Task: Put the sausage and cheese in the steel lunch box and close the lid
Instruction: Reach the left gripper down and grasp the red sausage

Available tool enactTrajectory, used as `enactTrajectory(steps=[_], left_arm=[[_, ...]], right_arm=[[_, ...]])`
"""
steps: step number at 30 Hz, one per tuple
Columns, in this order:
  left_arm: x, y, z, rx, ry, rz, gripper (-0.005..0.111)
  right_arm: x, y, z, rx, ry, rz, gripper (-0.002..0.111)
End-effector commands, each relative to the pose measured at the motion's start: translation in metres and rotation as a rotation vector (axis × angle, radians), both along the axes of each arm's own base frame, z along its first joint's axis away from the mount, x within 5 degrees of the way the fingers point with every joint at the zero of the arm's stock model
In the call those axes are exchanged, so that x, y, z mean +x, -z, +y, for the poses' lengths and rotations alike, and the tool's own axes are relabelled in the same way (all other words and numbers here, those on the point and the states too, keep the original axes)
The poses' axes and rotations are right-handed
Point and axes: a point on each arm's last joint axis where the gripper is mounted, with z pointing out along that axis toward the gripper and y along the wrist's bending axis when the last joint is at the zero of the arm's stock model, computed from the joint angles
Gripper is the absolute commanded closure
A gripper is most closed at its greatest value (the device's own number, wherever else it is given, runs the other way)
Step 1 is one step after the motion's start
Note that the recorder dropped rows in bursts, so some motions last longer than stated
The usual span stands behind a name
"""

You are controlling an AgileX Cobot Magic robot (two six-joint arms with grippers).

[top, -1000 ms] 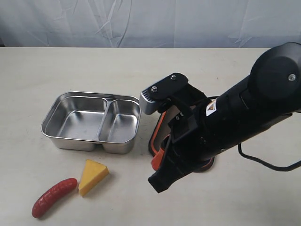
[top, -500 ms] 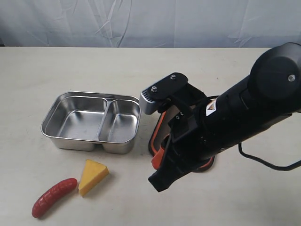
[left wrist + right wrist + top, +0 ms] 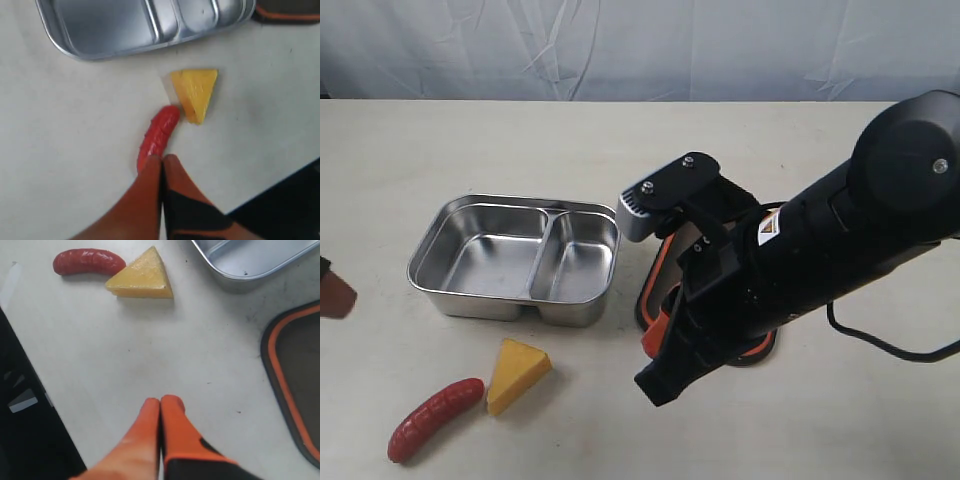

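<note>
Along the far left edge of the exterior view, you can see only the reddish tip of your left gripper over the table. Its wrist view shows the two fingers pressed together with nothing between them. There the tips line up with one end of the sausage, but the exterior view puts gripper and sausage apart.

The sausage lies on the table in front of the box, outside it, at the front left. Its far end sits just beside the cheese; you cannot tell whether the two touch. The cheese wedge lies flat on the table, also outside the box and near its front wall.

Behind them stands the steel lunch box, uncovered, with its wider compartment on the left and the narrower one on the right.

Just right of the box, the lid lies flat on the table, orange rim showing, and your right arm hides most of it in the exterior view.

Your right gripper is closed on nothing, hanging over bare table between the cheese and the lid.
</note>
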Motion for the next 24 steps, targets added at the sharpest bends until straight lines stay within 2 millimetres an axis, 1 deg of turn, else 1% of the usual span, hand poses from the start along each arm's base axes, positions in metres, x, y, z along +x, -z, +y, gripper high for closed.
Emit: enactTrajectory(steps=[1, 3, 5, 6, 8, 10, 11, 12, 13, 14, 15, 16, 19, 21, 24], left_arm=[[0.002, 0.04, -0.009, 0.007, 0.053, 0.17, 0.107], [0.001, 0.051, -0.016, -0.003, 0.063, 0.185, 0.107], [-0.001, 0.057, -0.024, -0.04, 0.059, 0.2, 0.107], [-0.002, 0.057, -0.029, -0.085, 0.047, 0.21, 0.107], [-0.002, 0.056, -0.031, -0.103, 0.041, 0.213, 0.105], [-0.003, 0.057, -0.029, -0.087, 0.05, 0.215, 0.099], [-0.004, 0.057, -0.029, -0.081, 0.057, 0.222, 0.093], [-0.005, 0.057, -0.029, -0.08, 0.07, 0.238, 0.08], [-0.006, 0.057, -0.029, -0.079, 0.074, 0.239, 0.071], [-0.004, 0.057, -0.028, -0.072, 0.096, 0.21, 0.057], [-0.003, 0.058, -0.028, -0.063, 0.109, 0.189, 0.052], [-0.001, 0.059, -0.028, -0.03, 0.165, 0.135, 0.048], [-0.002, 0.065, -0.032, 0.069, 0.273, 0.113, 0.048], [-0.001, 0.075, -0.04, 0.144, 0.337, 0.13, 0.048], [0.005, 0.09, -0.051, 0.169, 0.379, 0.148, 0.048]], right_arm=[[-0.002, -0.002, -0.001, -0.002, -0.015, -0.007, 0.109], [-0.002, -0.001, -0.001, -0.003, -0.016, -0.009, 0.109], [-0.002, -0.001, -0.001, -0.007, -0.02, -0.014, 0.109], [-0.002, -0.001, -0.002, -0.013, -0.024, -0.014, 0.109], [-0.002, -0.001, -0.002, -0.016, -0.027, -0.016, 0.109], [-0.002, -0.001, -0.002, -0.02, -0.031, -0.021, 0.109], [-0.002, -0.001, -0.002, -0.021, -0.032, -0.022, 0.109], [-0.002, 0.0, -0.003, -0.023, -0.033, -0.021, 0.109], [-0.002, 0.0, -0.003, -0.023, -0.033, -0.021, 0.109], [-0.002, 0.0, -0.003, -0.023, -0.033, -0.021, 0.109], [-0.002, 0.0, -0.003, -0.023, -0.033, -0.021, 0.109], [-0.002, 0.0, -0.003, -0.023, -0.033, -0.021, 0.109], [-0.001, -0.001, -0.002, -0.021, -0.031, -0.024, 0.109], [-0.001, -0.001, -0.002, -0.02, -0.031, -0.027, 0.109], [-0.001, -0.001, -0.002, -0.022, -0.032, -0.025, 0.109]])
